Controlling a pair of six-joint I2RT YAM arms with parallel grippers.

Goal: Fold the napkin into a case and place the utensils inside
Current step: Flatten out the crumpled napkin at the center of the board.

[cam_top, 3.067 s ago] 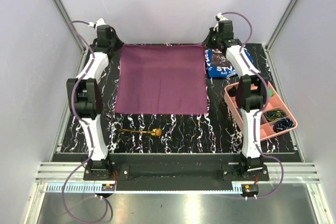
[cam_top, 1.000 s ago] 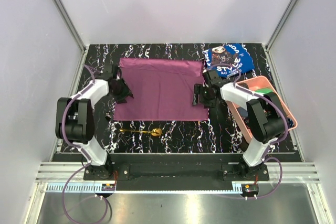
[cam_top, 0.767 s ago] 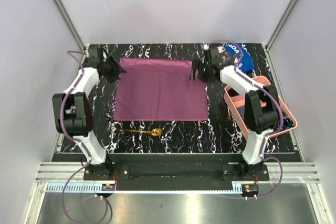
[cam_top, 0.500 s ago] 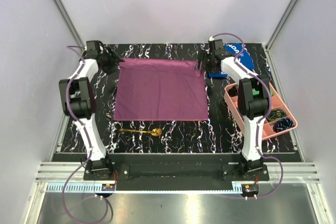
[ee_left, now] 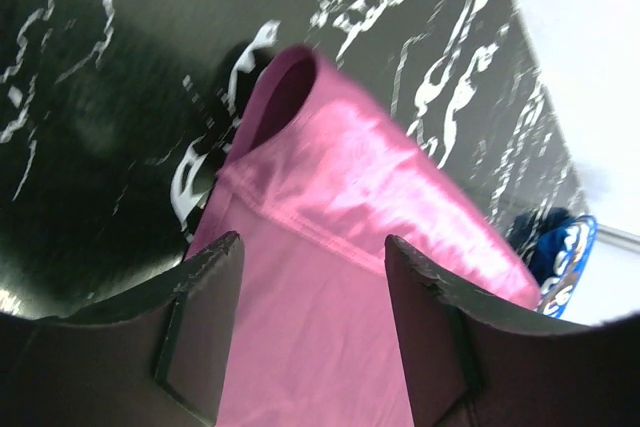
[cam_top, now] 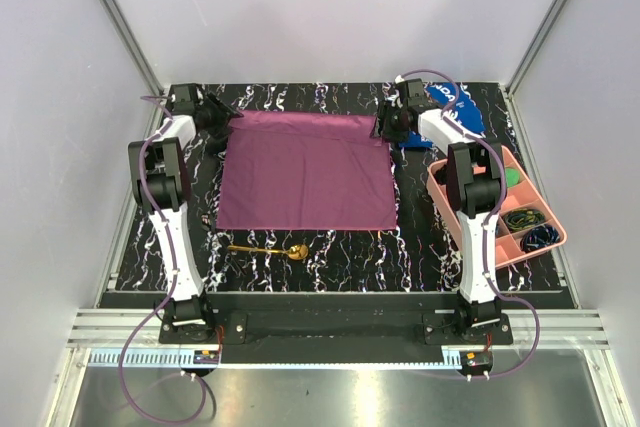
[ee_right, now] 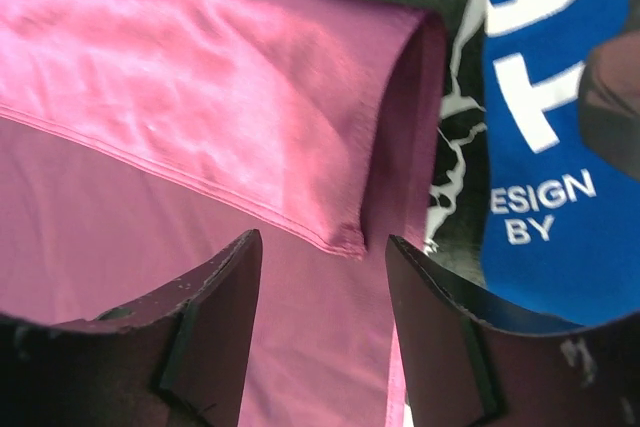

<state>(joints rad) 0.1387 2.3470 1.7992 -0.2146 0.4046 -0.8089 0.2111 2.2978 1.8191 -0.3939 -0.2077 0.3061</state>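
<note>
The plum-purple napkin [cam_top: 305, 172] lies flat mid-table, its far edge turned over into a narrow doubled band [ee_right: 200, 67]. My left gripper [cam_top: 220, 118] hovers at the napkin's far left corner. In the left wrist view it [ee_left: 315, 247] stands open, with the cloth [ee_left: 330, 277] lying under the gap and the folded corner just ahead. My right gripper [cam_top: 389, 126] is at the far right corner, likewise open [ee_right: 325, 242] above the hem of the band. The gold spoon [cam_top: 270, 249] lies on the table just near of the napkin's front edge, left of centre.
A blue cloth with white lettering [cam_top: 452, 110] [ee_right: 540, 147] lies just right of the napkin's far right corner. A pink compartment tray [cam_top: 563, 235] holding small items sits at the right edge. The table is black marble-patterned [cam_top: 330, 257], with pale walls close on three sides.
Both grippers have swung from the napkin's sides back to its far corners. The napkin is shorter than three seconds ago, its far edge now folded over.
</note>
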